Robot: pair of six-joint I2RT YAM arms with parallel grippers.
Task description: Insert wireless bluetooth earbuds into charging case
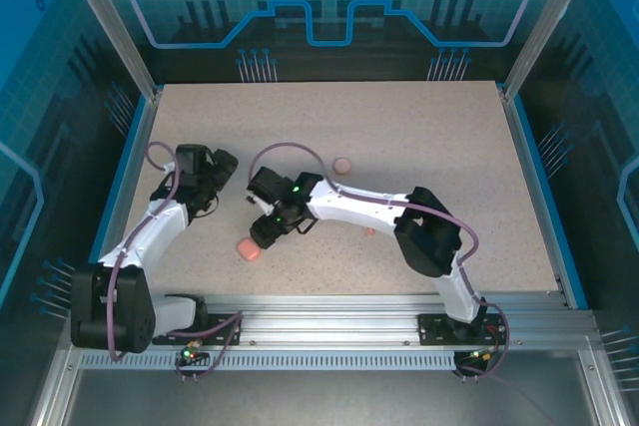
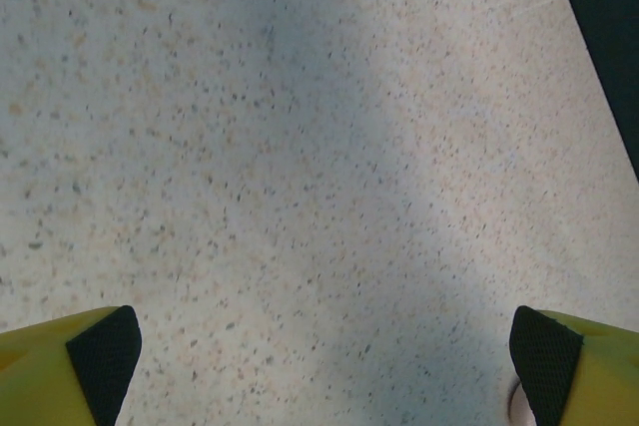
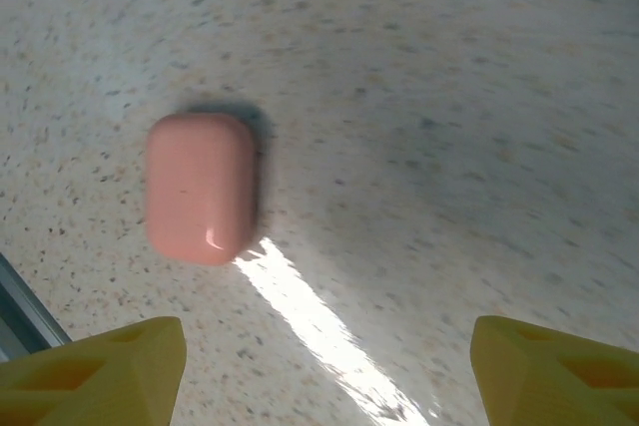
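A rounded-rectangular pink charging case (image 1: 249, 249) lies shut on the speckled table, just in front of my right gripper (image 1: 267, 233). In the right wrist view that case (image 3: 200, 187) sits up and left of the right gripper (image 3: 324, 376), whose yellow fingers (image 3: 100, 371) stand wide apart with only bare table between them. A round pink case (image 1: 342, 165) rests farther back. One tiny pink earbud (image 1: 369, 231) lies beside the right forearm. My left gripper (image 1: 215, 172) is open over bare table (image 2: 324, 366); a small pale piece (image 2: 515, 404) peeks out by its right pad.
The right arm's white forearm (image 1: 349, 209) stretches across the table's middle. Metal rails (image 1: 329, 321) border the near edge and blue frame walls (image 1: 135, 162) enclose the sides. Open tabletop (image 1: 439, 137) lies at the back right.
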